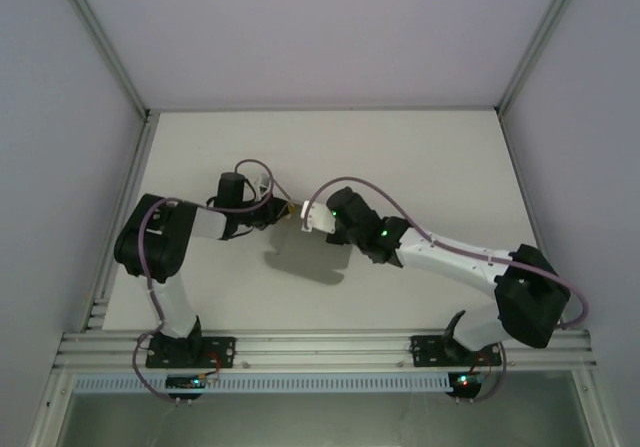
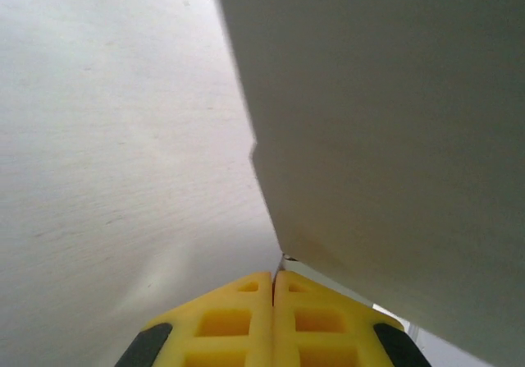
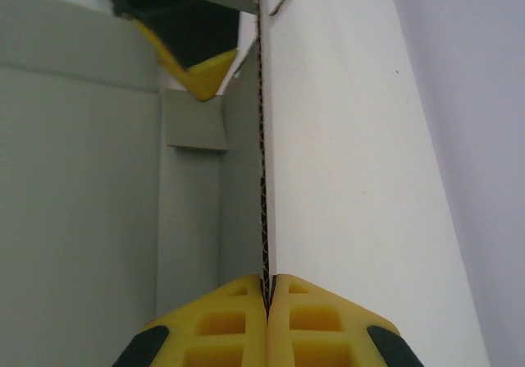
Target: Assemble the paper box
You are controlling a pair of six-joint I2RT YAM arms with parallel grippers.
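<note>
Two arms meet at the overhead frame's centre, holding the paper box [image 3: 344,178] above the bench [image 1: 420,157], probably so its panels can fold freely. The right gripper [image 3: 267,283] has its jaws clamped on a corrugated wall edge. The left gripper [image 2: 273,278] has its jaws closed, seemingly pinching a panel's corner.

My left claw [image 2: 273,278] and my right claw [image 3: 267,283] are yellow, black at the outer corners. The paper box [image 3: 344,178] is whitish outside and duller grey inside, its cut edge a dark wavy line of corrugation. The surface [image 2: 107,137] is off-white with faint grain.
</note>
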